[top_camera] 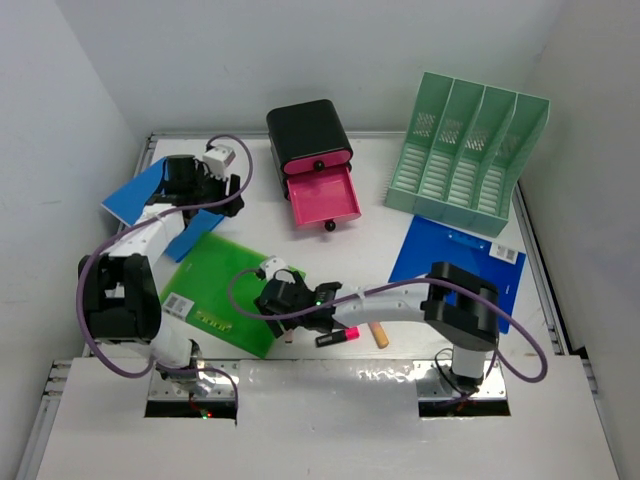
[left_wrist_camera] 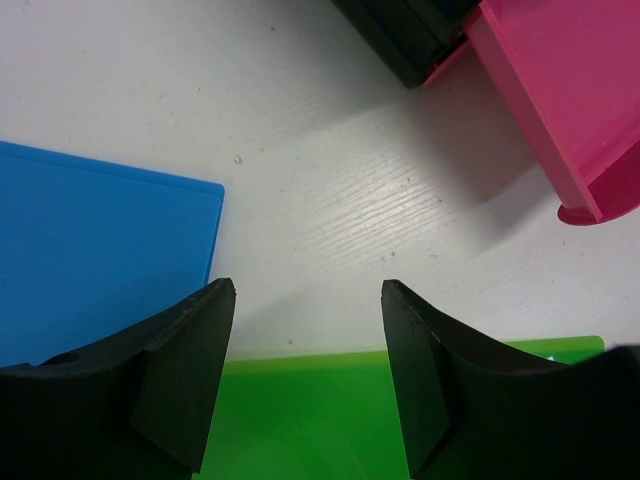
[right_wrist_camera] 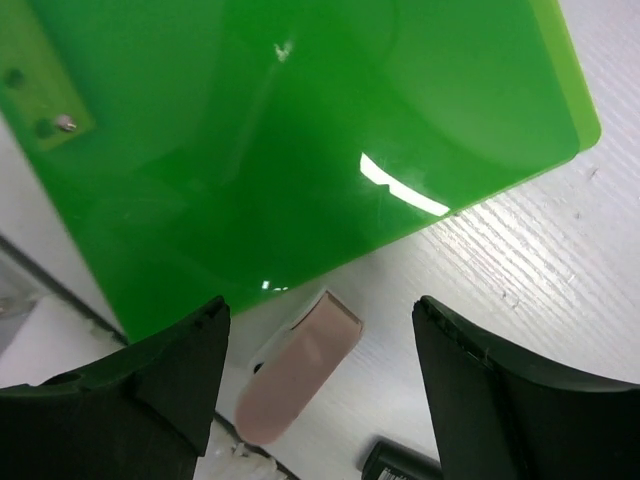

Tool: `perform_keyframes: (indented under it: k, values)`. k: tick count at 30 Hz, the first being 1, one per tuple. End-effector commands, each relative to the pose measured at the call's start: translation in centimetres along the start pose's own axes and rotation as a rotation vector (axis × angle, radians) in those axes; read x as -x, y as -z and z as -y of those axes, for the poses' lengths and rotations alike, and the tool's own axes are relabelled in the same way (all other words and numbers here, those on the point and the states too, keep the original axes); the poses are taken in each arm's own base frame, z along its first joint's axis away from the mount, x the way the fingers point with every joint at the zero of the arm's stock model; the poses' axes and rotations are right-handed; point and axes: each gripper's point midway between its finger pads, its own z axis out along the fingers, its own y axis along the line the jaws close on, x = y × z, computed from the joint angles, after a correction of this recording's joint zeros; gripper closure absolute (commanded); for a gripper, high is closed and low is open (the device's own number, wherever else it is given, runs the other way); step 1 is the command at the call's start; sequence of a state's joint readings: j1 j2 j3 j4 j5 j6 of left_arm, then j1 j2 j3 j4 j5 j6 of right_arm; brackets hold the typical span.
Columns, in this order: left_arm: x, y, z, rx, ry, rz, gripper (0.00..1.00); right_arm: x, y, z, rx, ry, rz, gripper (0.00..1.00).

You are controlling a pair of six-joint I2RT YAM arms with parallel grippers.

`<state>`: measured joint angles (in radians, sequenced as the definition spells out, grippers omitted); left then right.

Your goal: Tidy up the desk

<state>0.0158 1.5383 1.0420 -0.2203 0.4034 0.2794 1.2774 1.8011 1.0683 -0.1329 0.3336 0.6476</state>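
Both grippers wide and empty over the desk (top_camera: 385,235).
Desk fills the centre of the overhead view. Left gripper (left_wrist_camera: 310,290), upper left, jaws apart over bare surface between a blue board (left_wrist_camera: 90,250), a green board (top_camera: 215,290) and a pink drawer (top_camera: 322,195). Right gripper (right_wrist_camera: 320,303), lower centre, jaws apart above the green board's edge and a tan piece (right_wrist_camera: 300,370); nothing gripped.
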Motion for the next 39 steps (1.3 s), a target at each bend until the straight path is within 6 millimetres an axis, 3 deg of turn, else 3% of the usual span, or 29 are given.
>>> perform_keyframes:
  k: [1,6,15,18,25,27,29,33,34,35,37,38,39]
  values:
    - [1.4,1.2,-0.5,0.037,-0.029,0.066,0.41,0.0,0.2,0.1,-0.084,0.03,-0.029,0.29]
    - [1.5,1.3,-0.7,0.047,-0.037,0.069,0.41,-1.7,-0.4,-0.4,-0.059,0.046,-0.11,0.36]
    - [1.4,1.3,-0.8,0.048,-0.035,0.069,0.41,-4.3,-0.2,-1.1,-0.002,0.063,-0.225,0.41]
    - [1.5,1.3,-0.6,0.041,-0.037,0.072,0.41,-5.0,-0.1,-1.2,0.01,0.064,-0.246,0.49]
    - [1.6,1.4,-0.5,0.04,-0.037,0.074,0.41,-4.4,0.9,-0.2,-0.012,0.072,-0.211,0.97]
    - [1.5,1.3,-0.6,0.04,-0.036,0.074,0.41,-3.7,1.6,0.2,-0.019,0.107,-0.193,1.0]
    - [1.5,1.3,-0.6,0.039,-0.034,0.073,0.41,-2.1,2.2,1.2,-0.068,0.152,-0.145,1.0]
    - [1.2,1.0,-0.6,0.035,-0.032,0.065,0.41,5.6,5.2,4.2,-0.191,0.325,0.037,1.0]
    - [1.2,1.0,-0.6,0.035,-0.029,0.063,0.41,7.4,5.9,5.4,-0.238,0.35,0.084,1.0]
    - [1.1,0.9,-0.5,0.032,-0.027,0.061,0.41,10.7,7.0,6.9,-0.256,0.379,0.172,1.0]
    - [1.0,0.7,-0.6,0.028,-0.019,0.056,0.41,13.2,7.3,8.6,-0.239,0.402,0.245,1.0]
    - [0.9,0.6,-0.5,0.021,-0.017,0.054,0.41,16.0,7.6,11.2,-0.278,0.429,0.32,1.0]
    - [0.9,0.5,-0.4,0.017,-0.014,0.051,0.41,16.8,7.7,12.5,-0.3,0.45,0.348,1.0]
